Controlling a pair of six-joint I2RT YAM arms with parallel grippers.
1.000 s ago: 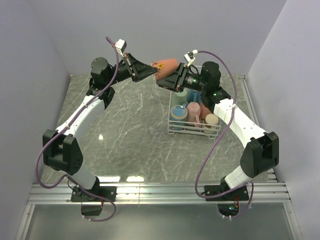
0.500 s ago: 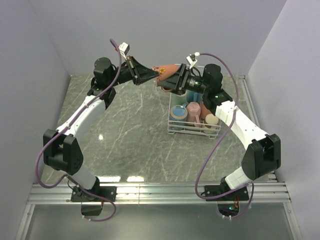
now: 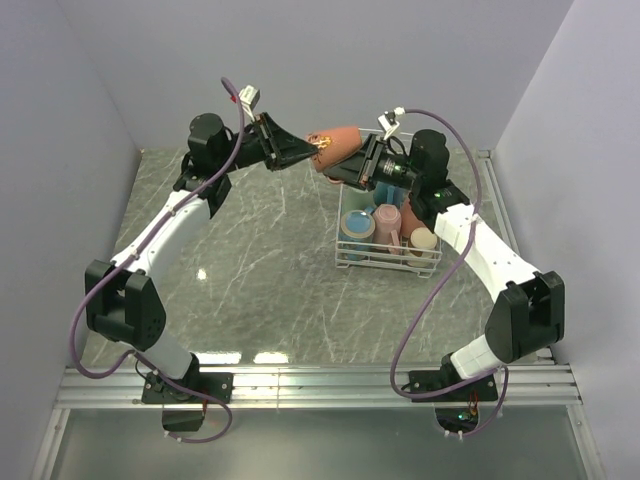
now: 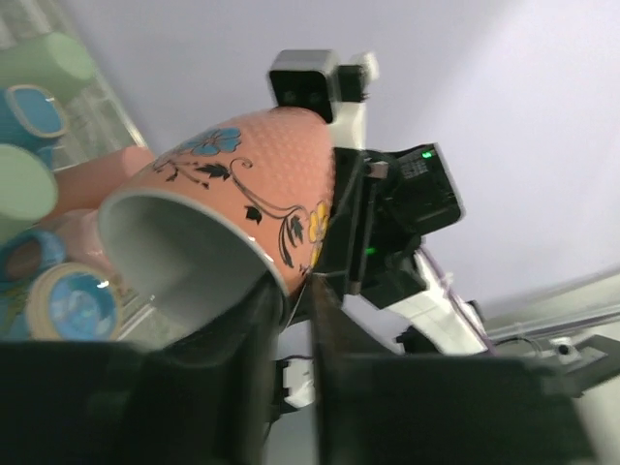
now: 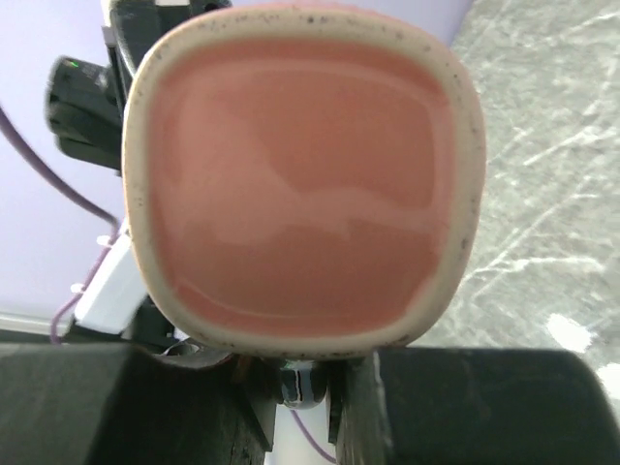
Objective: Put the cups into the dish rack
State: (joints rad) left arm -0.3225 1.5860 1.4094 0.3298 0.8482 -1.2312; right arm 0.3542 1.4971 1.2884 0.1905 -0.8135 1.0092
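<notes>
Salmon cup (image 3: pixel 338 142) between pincers: left pincer (image 4: pixel 295 295) is letting go of its rim, right pincer's (image 5: pixel 310 383) state unclear.

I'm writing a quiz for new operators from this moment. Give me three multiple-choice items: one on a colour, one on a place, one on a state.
1. The dish rack is: A white, B black, C red.
2. The salmon cup is: A inside the rack, B hidden behind an arm, C in the air between both grippers.
3. The left gripper is: A wide open, B letting go of the cup's rim, C gripping the rack.
Key: A, its wires are white; C, the top view shows it aloft between the left gripper and the right gripper; B, the left wrist view shows the rim between its fingers.
</notes>
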